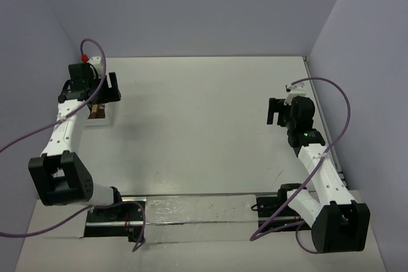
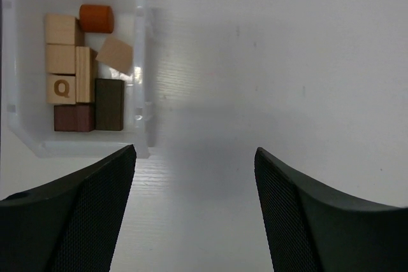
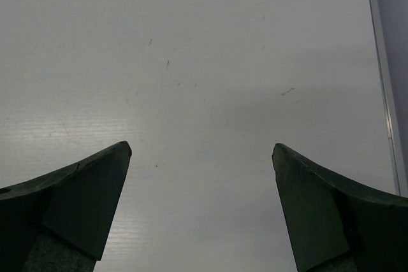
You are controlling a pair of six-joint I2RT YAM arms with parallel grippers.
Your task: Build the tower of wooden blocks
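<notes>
Eight wood blocks (image 2: 83,71) lie packed together in a clear tray (image 2: 143,62) on the white tabletop (image 2: 287,62), far over on its left side near the wall. Seen from the left wrist, three pale tan cubes run in a column down the tray's left side, the lowest of them a Q cube (image 2: 61,88) with the letter printed in brown. A pale tan bar (image 2: 84,74) lies lengthwise against the lower two. An orange-brown cylinder (image 2: 96,18) lies at the far end of the tray. Just below it sits a tan square piece (image 2: 116,54), turned at an angle to the others. A dark brown bar (image 2: 109,104) lies beside the tan bar, and a reddish-brown block (image 2: 74,118) fills the near row, touching the dark bar. All seem to lie in a single layer (the view is from straight above, so height is hard to judge).

The left tool (image 2: 194,151) hangs over the tabletop just to the right of the tray, its jaws well apart with nothing between them. In the top view the left arm covers most of the tray, and only a scrap of brown shows beneath it.

The right tool (image 3: 201,148) is well apart from the blocks, over the tabletop near its right edge. Its jaws are spread wide and hold nothing.
</notes>
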